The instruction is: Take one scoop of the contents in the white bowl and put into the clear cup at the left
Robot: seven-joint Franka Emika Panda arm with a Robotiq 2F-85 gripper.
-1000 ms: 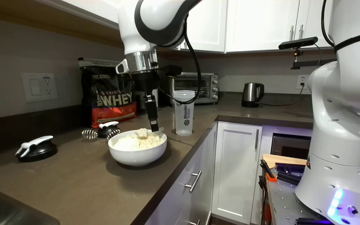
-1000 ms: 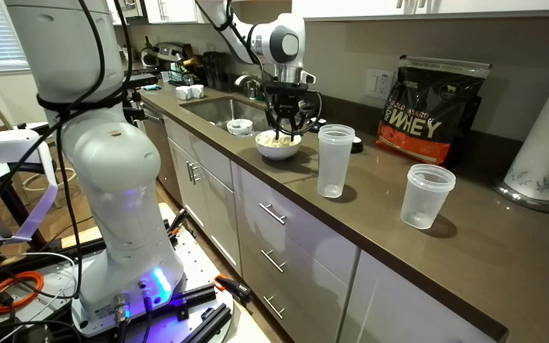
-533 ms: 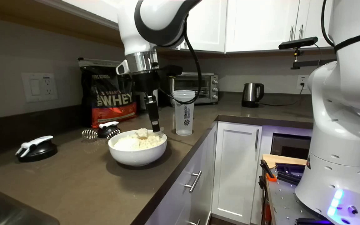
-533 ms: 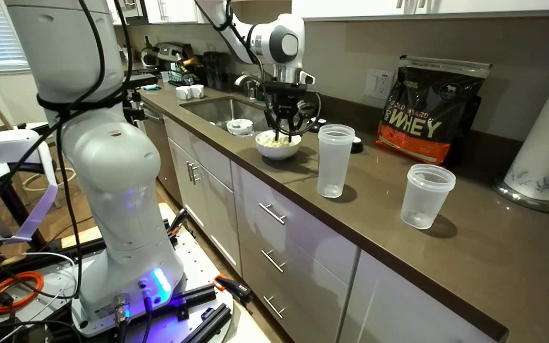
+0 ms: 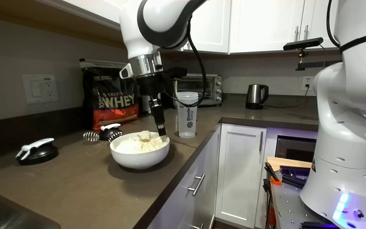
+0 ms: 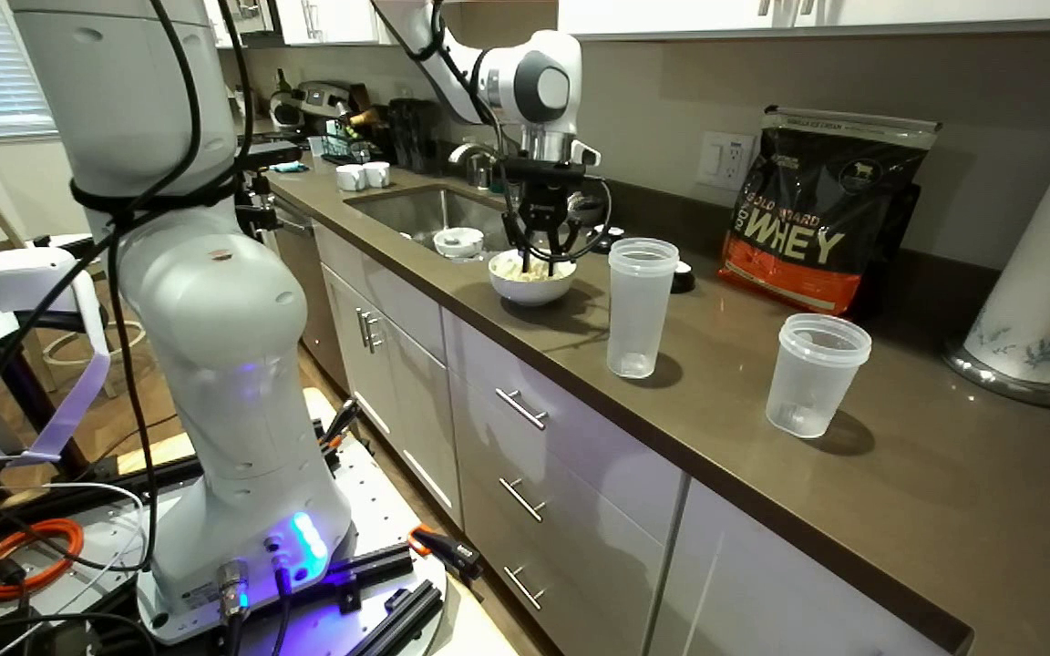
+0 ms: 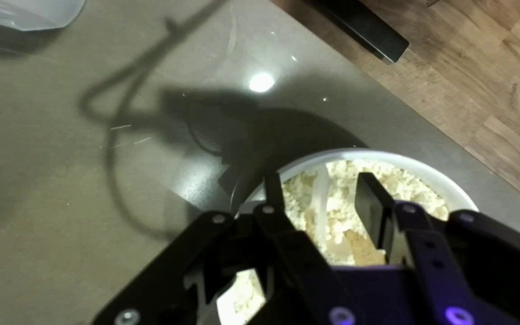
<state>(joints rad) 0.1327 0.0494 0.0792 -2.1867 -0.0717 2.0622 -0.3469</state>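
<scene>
Beneath the gripper (image 7: 319, 177) spreads the brown countertop (image 5: 75, 181), the broadest thing around it. The white robot arm (image 6: 215, 301) stands to the gripper's left in an exterior view and brings its wrist down from above. Behind the gripper in an exterior view is the toaster oven (image 5: 195, 84). The black-and-red whey bag (image 6: 826, 214) stands to its right in an exterior view, with the paper-towel roll (image 6: 1049, 273) farther out on that same side. The white bowl (image 5: 140, 159) sits directly under the gripper, whose fingertips reach down to about its rim, near one edge. The clear cup (image 6: 639, 305), tall and upright, is near the gripper and to its right in both exterior views; a second clear cup (image 6: 817, 374) stands upright farther right in an exterior view. The powder (image 5: 135, 147) lies heaped in the bowl below the fingertips; whether they touch it I cannot tell. To the gripper's left in an exterior view are a black shaker lid (image 5: 40, 154) and, nearer, another lid (image 5: 108, 133). In the wrist view the fingers (image 7: 373, 212) are spread well apart, and a pale see-through strip (image 7: 321, 198) lies between them, with powder showing on both sides of it.
</scene>
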